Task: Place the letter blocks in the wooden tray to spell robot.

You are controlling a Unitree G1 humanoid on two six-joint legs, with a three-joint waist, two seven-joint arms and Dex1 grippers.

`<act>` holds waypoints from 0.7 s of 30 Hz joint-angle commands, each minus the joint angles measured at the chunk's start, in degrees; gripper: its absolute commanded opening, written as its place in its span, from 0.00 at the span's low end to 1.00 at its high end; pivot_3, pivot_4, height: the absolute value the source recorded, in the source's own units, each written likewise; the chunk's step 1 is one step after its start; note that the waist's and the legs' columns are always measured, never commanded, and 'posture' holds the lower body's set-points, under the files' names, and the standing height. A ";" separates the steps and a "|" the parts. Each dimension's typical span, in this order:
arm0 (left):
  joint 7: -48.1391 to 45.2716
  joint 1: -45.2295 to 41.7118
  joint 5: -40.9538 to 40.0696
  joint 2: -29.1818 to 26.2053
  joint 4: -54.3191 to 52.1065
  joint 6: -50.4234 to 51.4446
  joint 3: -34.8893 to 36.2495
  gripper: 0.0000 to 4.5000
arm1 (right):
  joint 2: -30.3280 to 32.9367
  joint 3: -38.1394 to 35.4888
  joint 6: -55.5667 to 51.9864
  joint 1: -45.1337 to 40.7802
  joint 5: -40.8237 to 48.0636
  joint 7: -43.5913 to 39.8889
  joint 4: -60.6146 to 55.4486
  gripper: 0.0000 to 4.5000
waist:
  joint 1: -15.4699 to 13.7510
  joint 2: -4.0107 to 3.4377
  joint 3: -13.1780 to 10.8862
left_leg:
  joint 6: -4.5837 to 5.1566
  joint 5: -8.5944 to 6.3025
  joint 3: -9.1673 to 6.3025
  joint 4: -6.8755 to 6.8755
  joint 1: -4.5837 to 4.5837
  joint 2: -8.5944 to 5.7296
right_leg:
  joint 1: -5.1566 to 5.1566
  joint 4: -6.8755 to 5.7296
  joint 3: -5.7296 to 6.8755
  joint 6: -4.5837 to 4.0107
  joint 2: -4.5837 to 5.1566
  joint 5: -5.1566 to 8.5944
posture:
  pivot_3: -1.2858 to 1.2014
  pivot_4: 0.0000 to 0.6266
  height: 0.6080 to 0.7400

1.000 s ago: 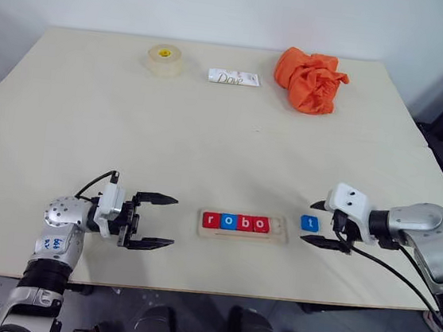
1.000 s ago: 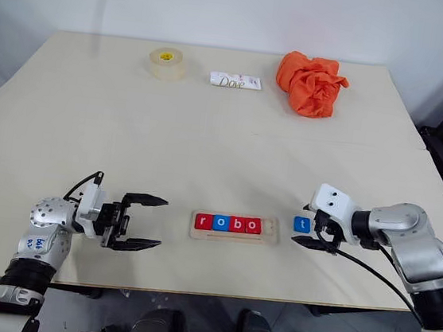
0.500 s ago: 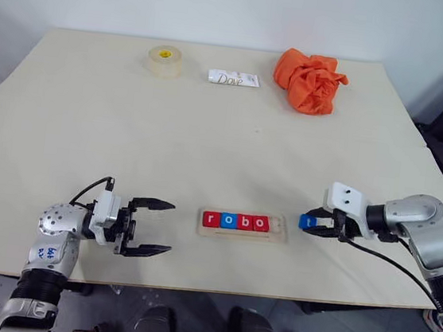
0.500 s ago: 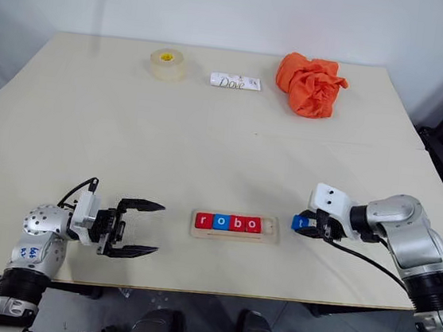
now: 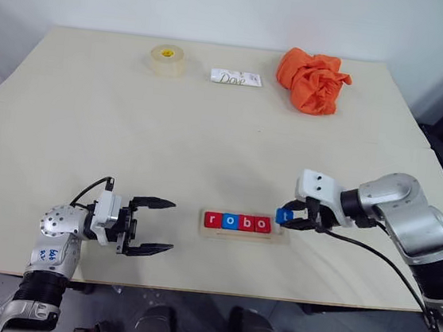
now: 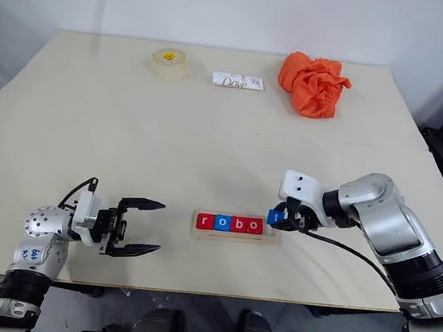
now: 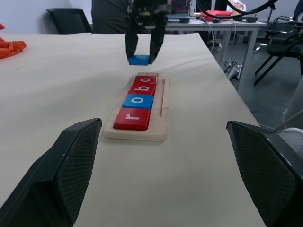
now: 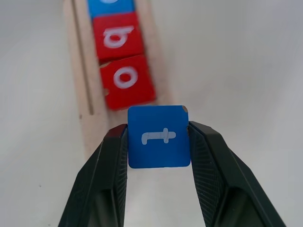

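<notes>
The wooden tray (image 5: 242, 235) lies near the table's front edge. It holds a red r (image 5: 213, 219), a blue o (image 5: 229, 221), a red b (image 5: 245, 223) and a red o (image 5: 262, 225) in a row. Its right end past the last o is bare. My right gripper (image 5: 286, 217) is shut on the blue t block (image 8: 158, 136), which hangs just above that right end. My left gripper (image 5: 171, 225) stands open a short way left of the tray, level with it and pointing at it, with nothing between its fingers.
At the table's far side sit a roll of tape (image 5: 165, 59), a white Dove packet (image 5: 235, 77) and a crumpled orange cloth (image 5: 312, 80). The front table edge runs just below the tray.
My right gripper closed on the blue t block, which lay on the table right of the tray, then lifted it and carried it left to the tray's end. The left gripper kept still.
</notes>
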State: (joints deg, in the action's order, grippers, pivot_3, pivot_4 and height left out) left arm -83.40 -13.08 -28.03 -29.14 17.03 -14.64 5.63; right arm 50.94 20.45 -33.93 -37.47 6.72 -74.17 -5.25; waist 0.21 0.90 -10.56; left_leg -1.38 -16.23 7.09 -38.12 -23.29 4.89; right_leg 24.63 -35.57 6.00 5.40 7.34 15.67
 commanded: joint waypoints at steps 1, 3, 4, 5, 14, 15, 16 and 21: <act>0.77 1.83 -0.83 -0.07 -3.11 -0.57 0.67 1.00 | 0.21 0.76 0.76 -1.10 -1.30 -0.75 -1.97 0.32 | 0.03 0.00 0.00 | 0.00 0.00 0.00 0.00 0.00 0.00 | 0.00 0.00 0.00 0.00 -0.01 0.00 | 0.52 0.24 1.00; 1.31 2.64 -0.90 -0.21 -3.96 -0.39 0.86 1.00 | 0.11 1.35 1.26 -1.46 -1.89 -1.05 -1.60 0.32 | 0.05 0.00 0.00 | 0.00 0.00 0.00 0.00 0.01 0.00 | 0.00 0.00 0.00 0.00 -0.01 0.00 | 0.52 0.24 1.00; 1.50 2.93 -0.90 -0.26 -4.29 -0.33 0.87 1.00 | 0.12 1.60 1.55 -1.58 -2.13 -1.16 -1.41 0.32 | 0.07 0.00 0.00 | 0.00 0.00 0.00 0.00 0.01 0.01 | 0.01 -0.01 0.00 0.00 -0.01 0.00 | 0.52 0.24 1.00; 1.66 3.12 -0.91 -0.29 -4.52 -0.28 0.85 1.00 | 0.13 1.73 1.73 -1.64 -2.30 -1.25 -1.29 0.32 | 0.08 0.00 0.00 | 0.00 0.00 0.00 0.00 0.01 0.01 | 0.01 -0.01 0.00 0.00 -0.01 0.00 | 0.52 0.24 1.00; 3.14 4.26 -0.93 -0.21 -5.83 -0.13 0.72 1.00 | -1.85 2.92 1.96 -1.75 -2.92 -2.37 -1.83 0.32 | 0.07 0.00 0.00 | -0.01 0.00 -0.01 0.00 0.01 0.01 | 0.01 -0.02 0.00 0.00 -0.02 0.00 | 0.52 0.24 1.00; 3.19 4.26 -0.95 -0.21 -5.83 -0.11 0.72 1.00 | -2.07 3.04 1.87 -1.81 -2.90 -2.41 -1.95 0.32 | 0.07 0.00 0.00 | -0.01 0.00 0.00 0.00 0.01 0.01 | 0.01 -0.02 0.00 0.00 -0.01 0.00 | 0.52 0.24 1.00; 3.24 4.27 -0.94 -0.21 -5.83 -0.11 0.71 1.00 | -2.26 3.14 1.75 -1.86 -2.90 -2.42 -2.07 0.32 | 0.06 0.00 0.00 | -0.01 0.00 0.00 0.00 0.01 0.01 | 0.00 -0.03 0.00 0.00 -0.01 0.00 | 0.52 0.24 1.00; 3.65 4.38 -0.91 -0.08 -5.94 -0.21 0.60 1.00 | -3.43 3.65 1.45 -2.20 -3.22 -1.91 -1.84 0.32 | 0.06 0.00 0.00 | -0.01 0.00 0.00 -0.01 0.01 0.01 | 0.00 -0.03 0.00 0.00 -0.01 0.00 | 0.52 0.24 1.00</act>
State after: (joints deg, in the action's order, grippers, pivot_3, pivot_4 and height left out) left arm -79.98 -9.17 -28.04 -29.19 12.87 -14.51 5.68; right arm 47.91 24.29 -32.59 -38.43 3.71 -76.18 -5.60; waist 0.27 0.90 -10.56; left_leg -1.40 -16.23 7.09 -38.12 -23.28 4.90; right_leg 24.64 -35.60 5.99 5.40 7.32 15.67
